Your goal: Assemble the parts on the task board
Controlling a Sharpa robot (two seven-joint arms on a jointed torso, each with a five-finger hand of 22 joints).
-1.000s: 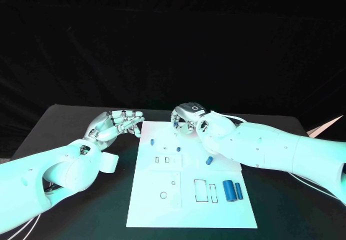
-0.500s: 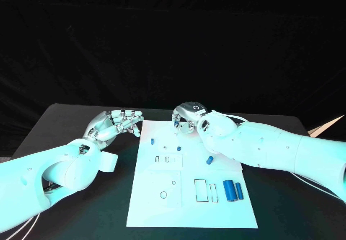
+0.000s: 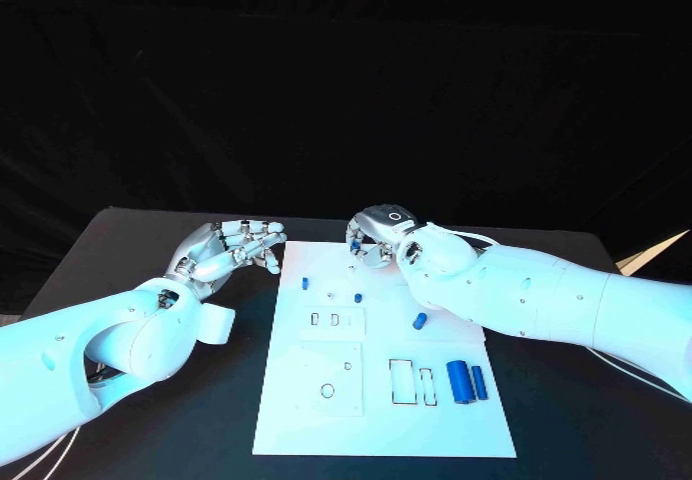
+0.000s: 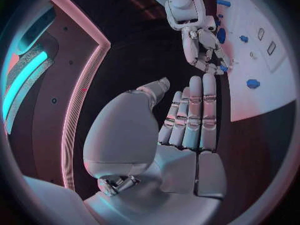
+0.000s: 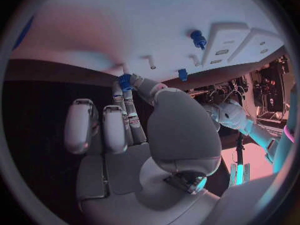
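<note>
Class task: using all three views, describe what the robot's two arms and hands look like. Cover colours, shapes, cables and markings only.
Both arms are smooth, rounded white shells. The left hand and right hand are silver, with segmented metallic fingers and pale pads along their inner faces. The right hand's back carries a dark round disc with a pale ring. Thin white cables loop beside the right wrist and trail under both forearms.

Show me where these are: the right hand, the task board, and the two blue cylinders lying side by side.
right hand (image 3: 378, 238), head view, on the back of the hand.
task board (image 3: 378, 425), head view, on its bare near part.
two blue cylinders (image 3: 460, 381), head view, on the larger cylinder's middle.
</note>
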